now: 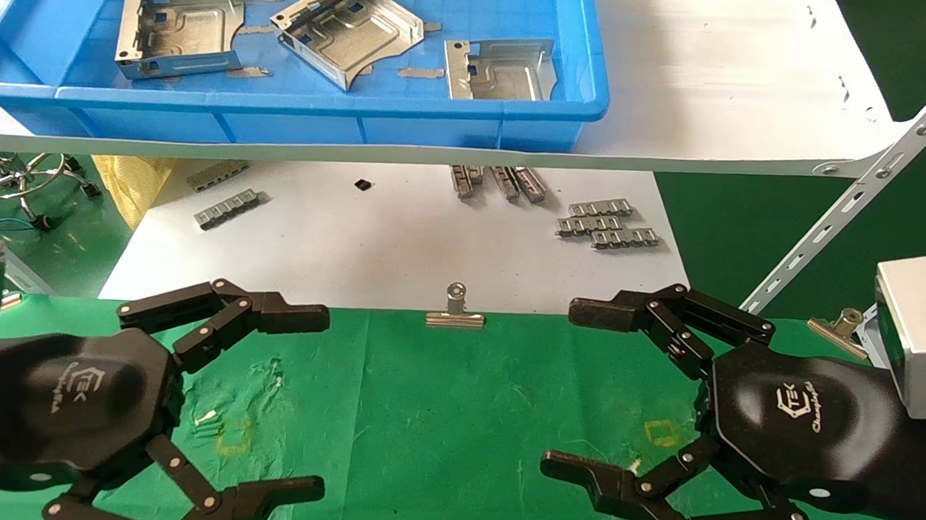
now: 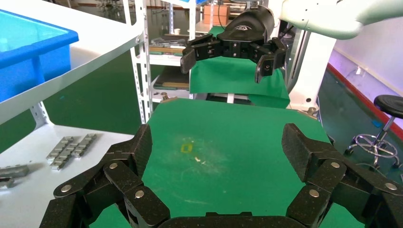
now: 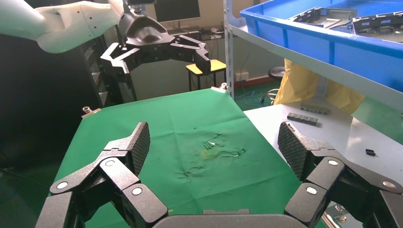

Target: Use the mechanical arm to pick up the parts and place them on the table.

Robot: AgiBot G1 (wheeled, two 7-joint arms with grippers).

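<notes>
Three shiny silver parts lie in the blue bin on the white shelf: one at the left, one tilted in the middle, one at the right. Parts also show in the right wrist view. My left gripper hovers open and empty over the left side of the green table. My right gripper hovers open and empty over the table's right side. Each wrist view shows its own spread fingers above bare green cloth, with the other gripper facing it farther off.
Small grey ridged strips lie on the white lower board. Binder clips hold the cloth's far edge. The shelf board overhangs the far side, with a slanted metal bracket at the right.
</notes>
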